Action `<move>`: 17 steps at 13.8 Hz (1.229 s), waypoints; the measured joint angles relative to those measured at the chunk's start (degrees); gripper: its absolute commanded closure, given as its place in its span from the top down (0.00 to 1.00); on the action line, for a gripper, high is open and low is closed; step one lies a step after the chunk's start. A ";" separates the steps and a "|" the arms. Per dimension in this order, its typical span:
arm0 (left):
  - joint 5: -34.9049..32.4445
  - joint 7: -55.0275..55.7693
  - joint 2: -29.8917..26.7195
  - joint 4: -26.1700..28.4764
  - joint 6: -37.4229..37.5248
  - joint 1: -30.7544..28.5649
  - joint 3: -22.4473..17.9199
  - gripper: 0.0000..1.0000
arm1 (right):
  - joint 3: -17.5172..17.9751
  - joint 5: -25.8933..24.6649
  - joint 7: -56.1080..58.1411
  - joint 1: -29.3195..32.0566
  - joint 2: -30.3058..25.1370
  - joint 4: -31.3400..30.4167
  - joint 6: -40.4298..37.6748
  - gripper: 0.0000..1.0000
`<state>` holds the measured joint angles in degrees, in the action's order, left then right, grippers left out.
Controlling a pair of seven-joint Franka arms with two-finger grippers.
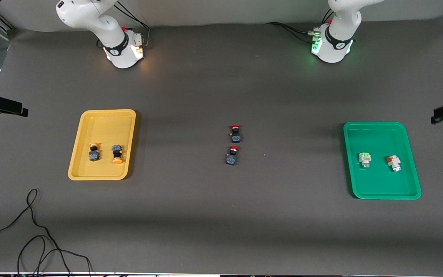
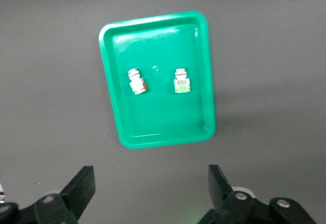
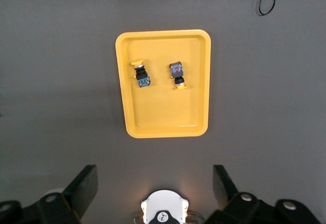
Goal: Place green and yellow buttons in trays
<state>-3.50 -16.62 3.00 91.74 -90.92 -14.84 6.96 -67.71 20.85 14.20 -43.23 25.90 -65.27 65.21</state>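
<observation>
While both grippers' fingers (image 2: 81,186) (image 3: 86,183) hang wide open and empty, the dark table (image 1: 221,215) carries a black cable (image 1: 33,231).

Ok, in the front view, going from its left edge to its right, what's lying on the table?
Yellow tray with two yellow buttons → two red buttons, one above the other → green tray with green-marked button, then orange-marked button.
</observation>
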 measured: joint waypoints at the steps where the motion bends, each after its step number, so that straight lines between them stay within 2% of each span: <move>1: 0.00 -0.18 -1.94 0.00 1.21 1.17 0.10 0.99 | 0.02 0.00 0.00 0.04 0.00 0.00 -0.04 0.99; 3: 0.01 -0.58 -4.14 -0.02 1.72 3.84 0.09 0.99 | 0.13 0.00 0.00 0.05 0.00 0.00 -0.07 1.00; 6: 0.06 -0.55 -4.55 -0.28 1.68 9.48 -0.16 0.99 | 0.14 -0.02 0.00 0.08 0.00 -0.02 -0.21 0.99; 10: 0.10 0.84 -4.46 -0.34 1.38 18.63 -5.64 0.99 | 0.08 -0.38 0.00 0.17 0.00 -0.02 -0.99 1.00; 13: 0.70 6.53 -4.31 -0.34 1.23 19.68 -6.71 0.99 | 0.33 -0.40 0.00 1.15 -0.18 -0.02 -1.10 0.99; 14: 0.83 9.27 -4.31 -0.35 1.24 19.72 -6.72 0.99 | 1.74 -0.49 0.00 2.45 -0.56 0.02 -1.13 1.00; 15: 0.88 11.18 -4.31 -0.39 1.24 19.76 -6.72 0.99 | 4.80 -1.35 0.00 4.80 -1.40 0.03 -1.13 1.00; 17: 1.14 12.74 -4.32 -0.83 1.23 19.76 -6.88 0.99 | 13.41 -6.37 0.01 10.08 -3.84 0.02 -1.14 1.00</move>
<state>-2.36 -3.88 -1.32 90.91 -89.69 4.92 0.07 -54.30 14.48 14.21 -33.15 22.06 -65.25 64.08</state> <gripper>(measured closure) 0.009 0.000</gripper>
